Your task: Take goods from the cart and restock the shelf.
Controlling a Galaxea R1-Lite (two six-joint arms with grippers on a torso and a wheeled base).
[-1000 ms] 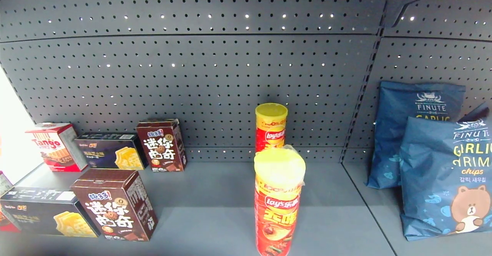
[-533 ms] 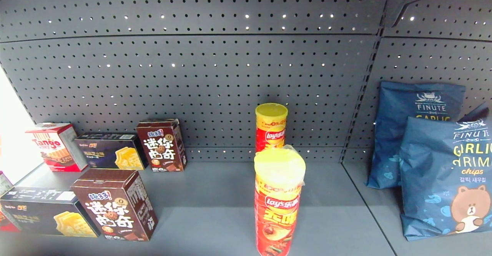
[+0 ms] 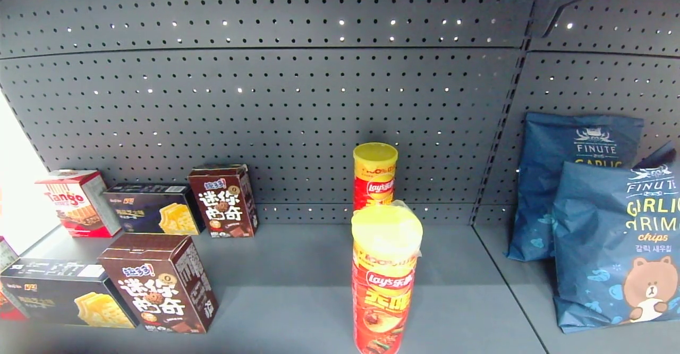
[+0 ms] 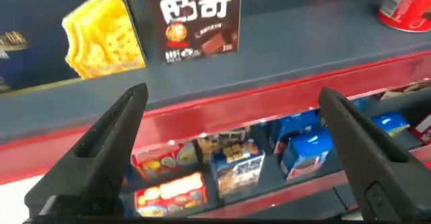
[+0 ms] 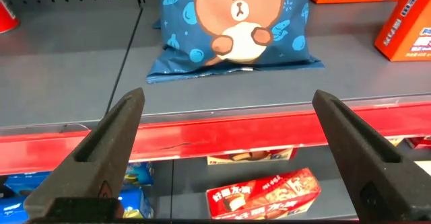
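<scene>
Left gripper is held level with the red front edge of the shelf, pointing in at it, with its fingers spread wide and nothing between them. Just past that edge stands a brown biscuit box at the shelf's front left, touching a dark wafer box. The right gripper takes the same pose farther along the front edge (fingers equally wide, also empty), facing a blue chip bag that stands toward the right of the shelf. In the head view, a red chip can stands upright at mid-shelf near the front, and a second can stands behind it against the back wall. A lower shelf beneath the red edge holds more packets.
</scene>
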